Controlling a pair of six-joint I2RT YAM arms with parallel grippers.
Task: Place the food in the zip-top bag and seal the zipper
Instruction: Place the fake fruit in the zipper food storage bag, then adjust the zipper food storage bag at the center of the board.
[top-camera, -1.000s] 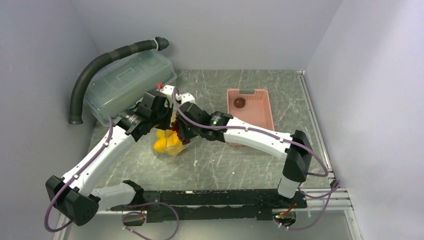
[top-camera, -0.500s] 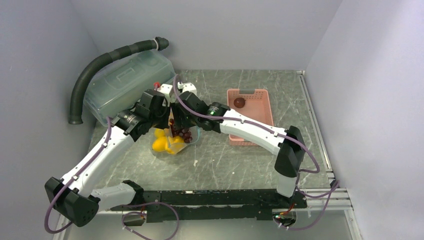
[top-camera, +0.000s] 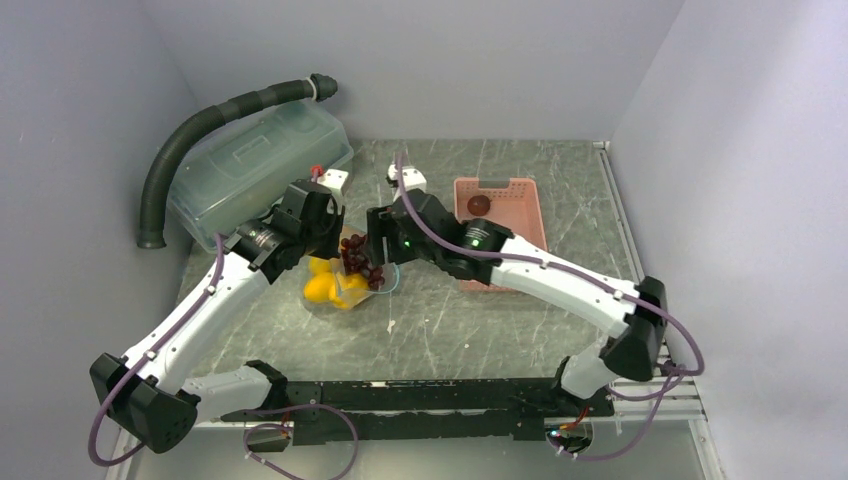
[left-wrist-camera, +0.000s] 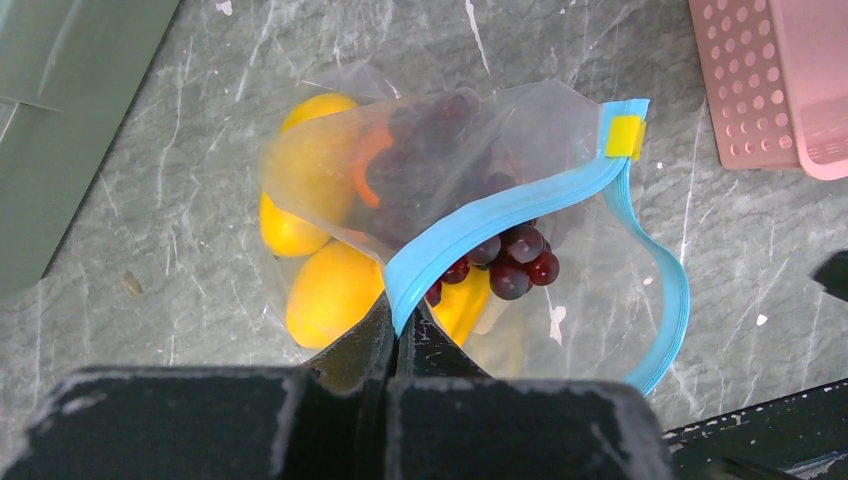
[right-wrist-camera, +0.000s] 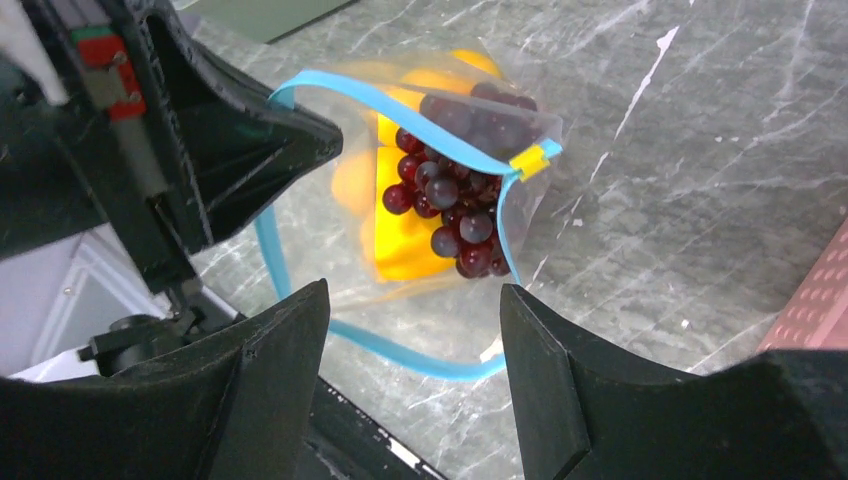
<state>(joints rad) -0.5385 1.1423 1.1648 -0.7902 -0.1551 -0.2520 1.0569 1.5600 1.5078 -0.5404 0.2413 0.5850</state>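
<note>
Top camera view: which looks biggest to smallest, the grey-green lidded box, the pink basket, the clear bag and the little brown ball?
1. grey-green lidded box
2. pink basket
3. clear bag; it is bunched up and partly hidden, so its place below the basket is less sure
4. brown ball

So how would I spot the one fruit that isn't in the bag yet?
Look for the pink slotted basket on the right side of the table. At its far end sits a small brown-red ball, alone; the yellow fruits and purple grapes are all inside the clear bag.
</note>
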